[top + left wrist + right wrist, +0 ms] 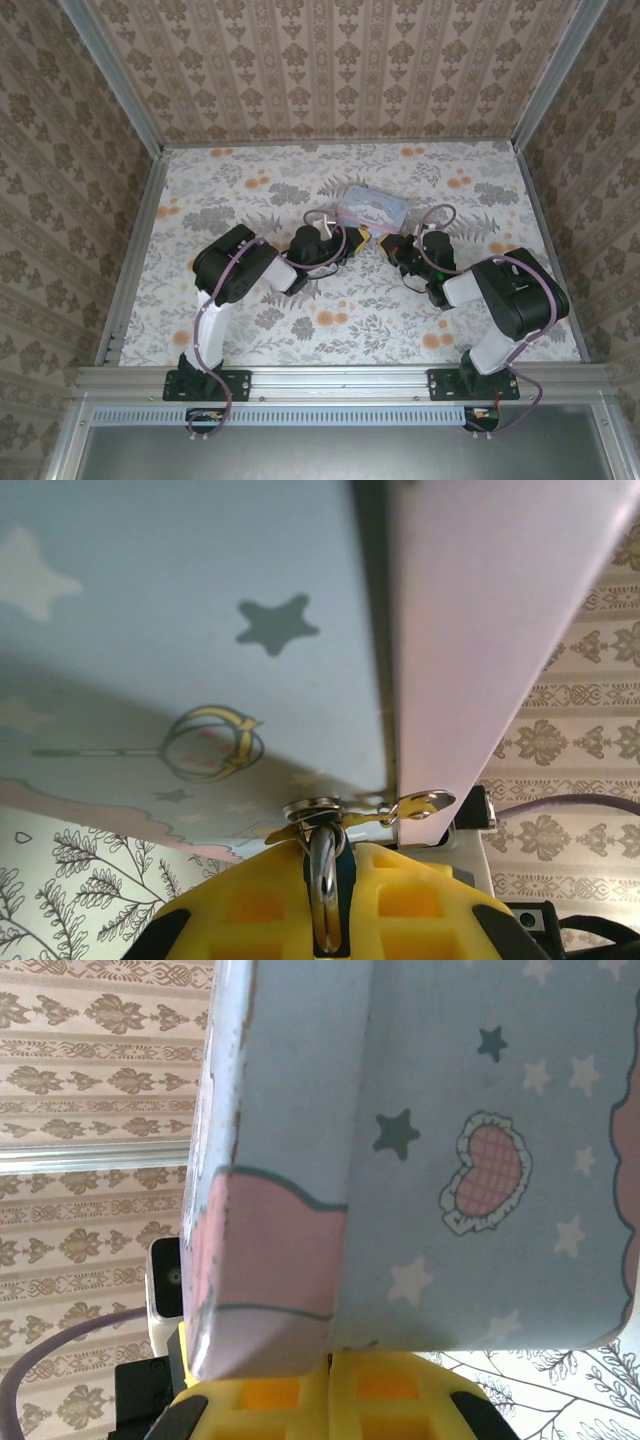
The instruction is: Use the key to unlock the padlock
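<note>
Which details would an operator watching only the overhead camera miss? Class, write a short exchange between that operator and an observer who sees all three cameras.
Operator: Overhead, the left gripper and right gripper meet beside the tin. Is the left holding anything?
Observer: Its wrist camera shows the padlock, shiny loop up at the tin's clasp, between its yellow fingers.
Operator: And the right?
Observer: Its fingers are pressed together just under a corner of the tin.
</note>
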{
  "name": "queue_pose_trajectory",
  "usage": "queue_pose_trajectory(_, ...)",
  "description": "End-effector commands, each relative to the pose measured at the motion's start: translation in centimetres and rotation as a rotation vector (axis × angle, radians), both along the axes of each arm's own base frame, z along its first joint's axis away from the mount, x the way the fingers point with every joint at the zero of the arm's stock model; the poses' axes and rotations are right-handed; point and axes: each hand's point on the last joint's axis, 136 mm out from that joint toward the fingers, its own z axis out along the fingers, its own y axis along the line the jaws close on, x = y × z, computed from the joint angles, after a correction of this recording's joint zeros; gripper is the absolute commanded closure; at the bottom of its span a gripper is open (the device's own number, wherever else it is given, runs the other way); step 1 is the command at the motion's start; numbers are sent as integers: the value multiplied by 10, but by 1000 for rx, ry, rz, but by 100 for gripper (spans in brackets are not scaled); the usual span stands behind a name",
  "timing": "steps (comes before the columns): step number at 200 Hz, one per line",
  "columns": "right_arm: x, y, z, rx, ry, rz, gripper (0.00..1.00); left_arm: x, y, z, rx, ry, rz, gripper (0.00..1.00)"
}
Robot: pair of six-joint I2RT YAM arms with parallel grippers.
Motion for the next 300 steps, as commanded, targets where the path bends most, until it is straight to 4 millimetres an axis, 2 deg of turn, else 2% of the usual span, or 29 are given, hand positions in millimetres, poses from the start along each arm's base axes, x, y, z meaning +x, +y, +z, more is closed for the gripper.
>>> queue_pose_trajectory(1,-9,18,19,43,-68,67,100,-11,-18,29,-71,-50,-61,100)
queue_pose_trajectory(42,-17,18,18,41,-59,65,100,-11,-20,27,-72,-45,-58,100)
queue_pose_trajectory(112,-3,10,24,45,-74,25,100,-17,-20,27,-69,-45,-80,100)
queue_pose_trajectory(157,4,21,45,158,-106,58,100,-21,-20,25,-60,-52,-92,100)
queue_pose_trajectory(231,13,29,52,271,-80,84,100,-21,-20,25,-58,-63,-103,100)
queue_pose_trajectory(268,15,33,62,284,-91,115,100,-22,-18,13,-37,-44,-108,100)
queue_pose_trajectory(300,13,34,53,246,-74,125,100,-24,-19,10,-34,-38,-116,100)
